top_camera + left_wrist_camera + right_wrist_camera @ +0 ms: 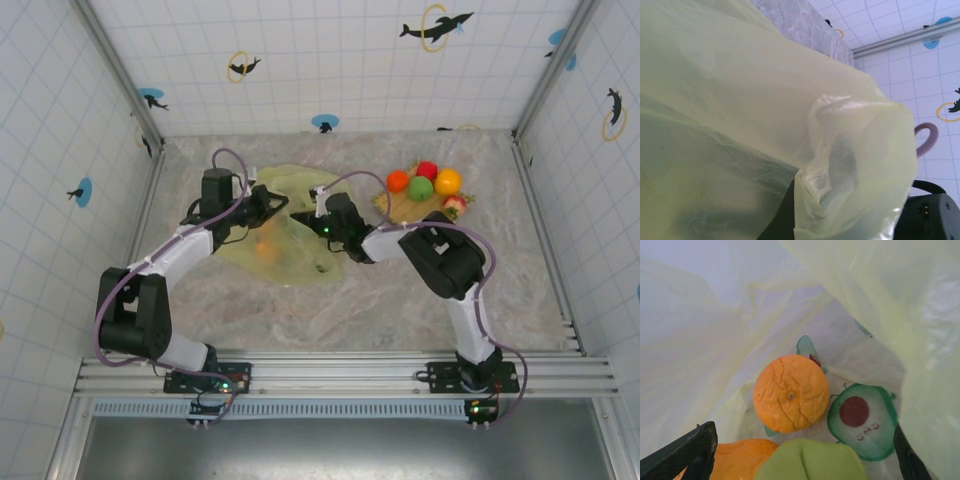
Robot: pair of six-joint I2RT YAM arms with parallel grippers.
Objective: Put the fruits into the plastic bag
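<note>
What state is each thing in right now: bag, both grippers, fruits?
Bag: on the table, mouth lifted open.
Left gripper: shut on bag edge.
Right gripper: open, inside bag mouth.
Green fruit: in bag, loose between the open jaws.
Orange fruits: in bag, loose.
Five fruits: on mat, not bagged.

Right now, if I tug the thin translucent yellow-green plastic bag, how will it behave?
Probably floppy: the plastic bag drapes in crinkled folds. Likely it shifts unevenly, since the wrinkled round orange fruit lies inside, weighing it down.
</note>
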